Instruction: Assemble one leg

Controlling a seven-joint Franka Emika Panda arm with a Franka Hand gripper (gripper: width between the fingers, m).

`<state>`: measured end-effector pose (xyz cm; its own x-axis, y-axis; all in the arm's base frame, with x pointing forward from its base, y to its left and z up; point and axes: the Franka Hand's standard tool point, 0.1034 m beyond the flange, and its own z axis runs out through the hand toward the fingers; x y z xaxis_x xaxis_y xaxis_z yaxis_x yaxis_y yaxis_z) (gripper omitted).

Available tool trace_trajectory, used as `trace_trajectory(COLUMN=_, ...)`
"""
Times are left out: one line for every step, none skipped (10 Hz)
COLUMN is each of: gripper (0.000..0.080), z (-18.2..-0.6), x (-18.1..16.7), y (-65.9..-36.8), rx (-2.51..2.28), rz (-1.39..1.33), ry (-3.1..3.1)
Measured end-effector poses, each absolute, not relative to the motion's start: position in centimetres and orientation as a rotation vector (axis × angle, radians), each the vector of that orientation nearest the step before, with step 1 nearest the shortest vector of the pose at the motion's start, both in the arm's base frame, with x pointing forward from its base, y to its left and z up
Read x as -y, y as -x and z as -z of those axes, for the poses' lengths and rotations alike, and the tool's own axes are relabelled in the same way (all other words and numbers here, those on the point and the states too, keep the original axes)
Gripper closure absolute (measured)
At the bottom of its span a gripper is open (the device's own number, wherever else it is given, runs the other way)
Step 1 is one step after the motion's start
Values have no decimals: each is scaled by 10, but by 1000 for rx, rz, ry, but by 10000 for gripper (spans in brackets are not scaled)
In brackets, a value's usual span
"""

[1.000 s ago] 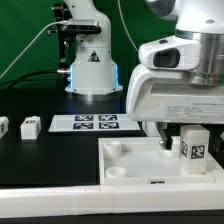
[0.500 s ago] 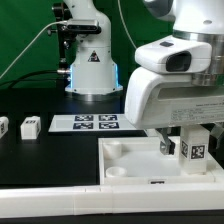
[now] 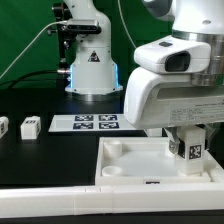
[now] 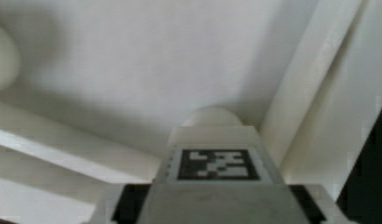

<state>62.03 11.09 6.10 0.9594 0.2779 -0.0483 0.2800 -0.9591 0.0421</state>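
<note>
My gripper is shut on a leg, a small white block with a black-and-white tag on its face. I hold it upright over the large white panel, near the panel's corner on the exterior view's right. In the wrist view the leg fills the space between my fingers and points down at a round socket in the panel. I cannot tell whether the leg's lower end touches the socket. Two more legs lie on the black table at the exterior view's left.
The marker board lies on the table behind the panel. A white robot base stands at the back. A white bar runs along the table's front edge.
My gripper and the leg have hardly moved over the panel's corner. The panel has shifted slightly toward the exterior view's left.
</note>
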Motion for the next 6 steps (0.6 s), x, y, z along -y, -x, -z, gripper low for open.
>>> trace_trajectory(gripper=512, z=-61, x=-111, y=-620, rx=-388, rz=64, ry=-3068)
trace_trajectory(gripper=512, z=-61, x=-111, y=-620, rx=-336, rz=62, ry=-3073)
trace_trajectory(gripper=512, z=-61, x=-113, y=-620, rx=-263, rz=61, ry=-3081)
trace_trajectory(gripper=512, z=-60, x=-115, y=-619, rx=-9, rz=58, ry=-3097)
trace_trajectory(gripper=511, z=-60, x=-116, y=-618, rx=220, rz=55, ry=-3091)
trace_trajectory(gripper=511, z=-60, x=-117, y=-618, rx=430, rz=54, ry=-3076)
